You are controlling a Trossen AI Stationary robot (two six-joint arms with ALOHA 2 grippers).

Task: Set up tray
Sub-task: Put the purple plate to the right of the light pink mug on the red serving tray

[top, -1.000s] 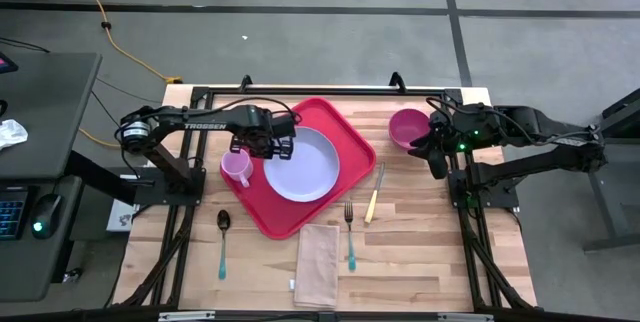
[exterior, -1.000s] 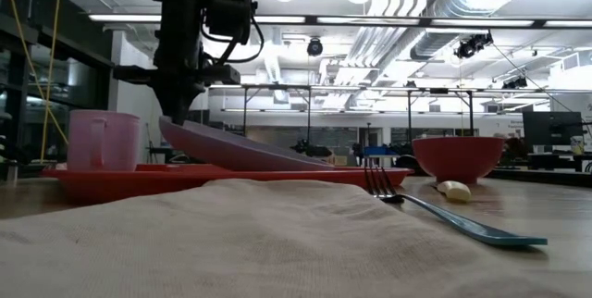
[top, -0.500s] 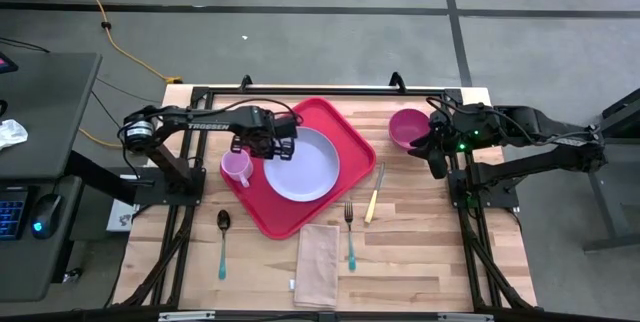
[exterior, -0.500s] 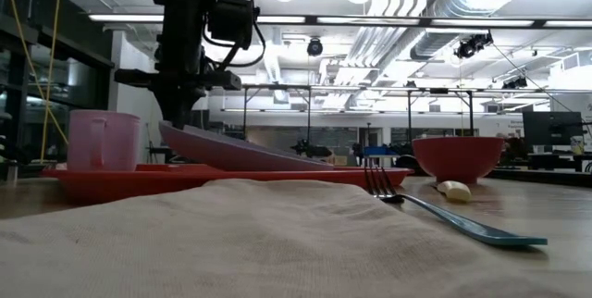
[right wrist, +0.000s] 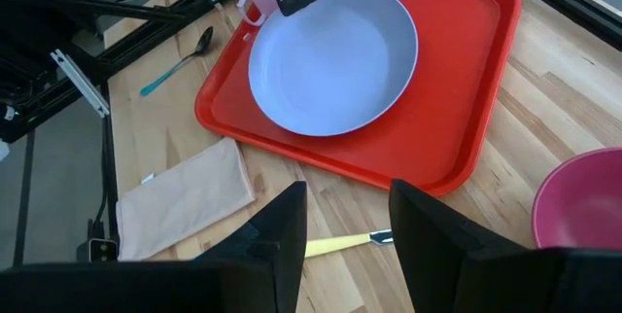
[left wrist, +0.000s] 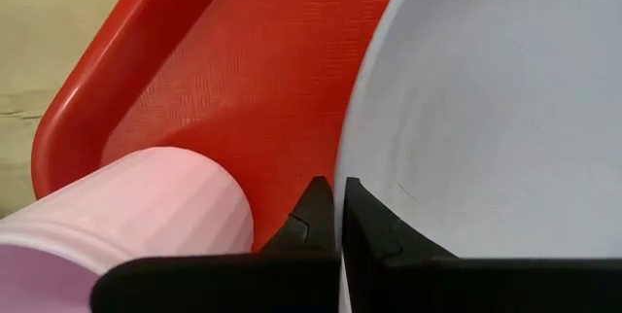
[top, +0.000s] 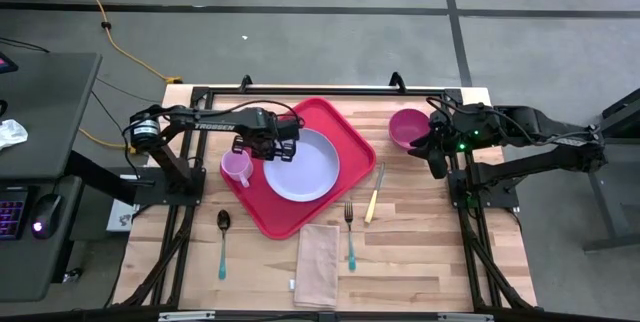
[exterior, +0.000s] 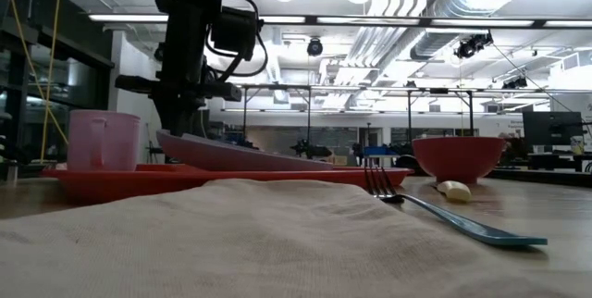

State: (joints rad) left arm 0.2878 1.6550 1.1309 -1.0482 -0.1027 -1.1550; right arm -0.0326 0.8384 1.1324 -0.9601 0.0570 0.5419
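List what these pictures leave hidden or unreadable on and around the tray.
- Left wrist view: the left gripper is shut on the plate rim; the pink cup is cut off by the frame edge.
- Low view: the napkin hides the tray front and the fork's handle start.
- High view: the knife blade is too small to read.

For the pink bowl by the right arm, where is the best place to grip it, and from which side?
Probably the rim. The bowl sits upright and open on the bare table, clear of the tray, so one finger can go inside and one outside the wall. Come from above at the edge nearest the right gripper, which waits open beside it. The rounded wall looks too wide to span whole.
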